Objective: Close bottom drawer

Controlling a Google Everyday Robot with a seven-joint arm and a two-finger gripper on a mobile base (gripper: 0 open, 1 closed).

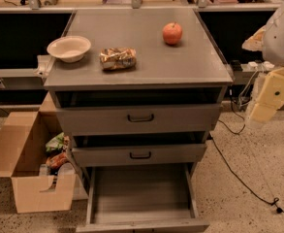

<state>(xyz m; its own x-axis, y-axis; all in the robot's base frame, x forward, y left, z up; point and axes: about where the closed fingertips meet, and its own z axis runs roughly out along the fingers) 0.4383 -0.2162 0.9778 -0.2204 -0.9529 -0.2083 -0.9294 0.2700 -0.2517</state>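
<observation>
The bottom drawer (141, 191) of the grey cabinet is pulled far out toward me. Its wide plain grey tray is empty. Its slim front panel (142, 225) lies at the bottom edge of the view, and its handle is hidden. The medium-fronted middle drawer (139, 154) and the tall-fronted top drawer (140, 118) are each open a little, with black bar handles. My gripper (259, 111) is at the pale end of the arm at the right. It hangs beside the cabinet and higher than its top, well above and to the right of the bottom drawer, touching nothing.
On the cabinet top (190, 64) are a white bowl (69, 48), a crumpled snack bag (118, 58) and an orange-red fruit (172, 33). An open cardboard box (32, 164) with packets stands left of the drawers. Black cables (243, 178) run over the floor at the right.
</observation>
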